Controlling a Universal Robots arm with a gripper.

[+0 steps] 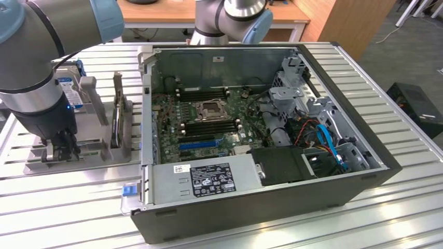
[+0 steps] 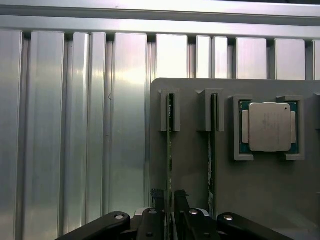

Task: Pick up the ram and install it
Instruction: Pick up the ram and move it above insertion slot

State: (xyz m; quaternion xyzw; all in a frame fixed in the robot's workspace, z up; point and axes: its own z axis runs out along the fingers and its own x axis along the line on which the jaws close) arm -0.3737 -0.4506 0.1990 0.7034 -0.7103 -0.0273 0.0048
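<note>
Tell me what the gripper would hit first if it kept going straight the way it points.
Most likely the ram: the gripper points down at the grey holder and is lined up over that stick, standing on edge in its slot. How near it is cannot be judged.

The ram (image 2: 170, 145) is a thin, long green circuit-board stick, seen edge-on as a narrow dark-green line. It stands on its long edge in a slot of a gray holder (image 2: 192, 165). It runs straight out from the gripper (image 2: 169, 200), with its near end right at the gripper's tip. A second stick (image 2: 212, 150) like it stands parallel, just to one side of the gripper.
</note>
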